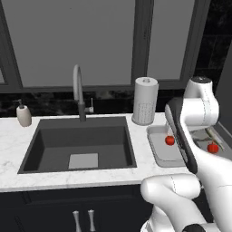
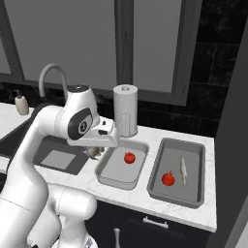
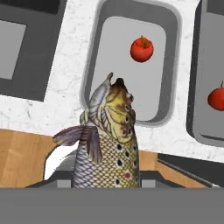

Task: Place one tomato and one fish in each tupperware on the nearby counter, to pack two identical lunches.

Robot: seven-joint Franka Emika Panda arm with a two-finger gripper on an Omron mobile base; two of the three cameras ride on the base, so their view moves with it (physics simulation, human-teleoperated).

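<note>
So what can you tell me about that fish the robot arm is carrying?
The fish looks like a speckled trout: yellow-brown head, scaly tan body with dark and red spots, and a grey striped fin on one side. It points head-first away from the hand, tail end hidden at the gripper, which seems to hold it. It hangs over the counter's front edge, beside the lighter grey tupperware, and touches neither.

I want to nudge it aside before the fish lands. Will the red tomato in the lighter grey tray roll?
Probably: the round red tomato sits alone on the flat floor of the lighter grey tray, so a push would likely roll it. The raised rim should stop it. Its smooth skin may be slippery.
</note>
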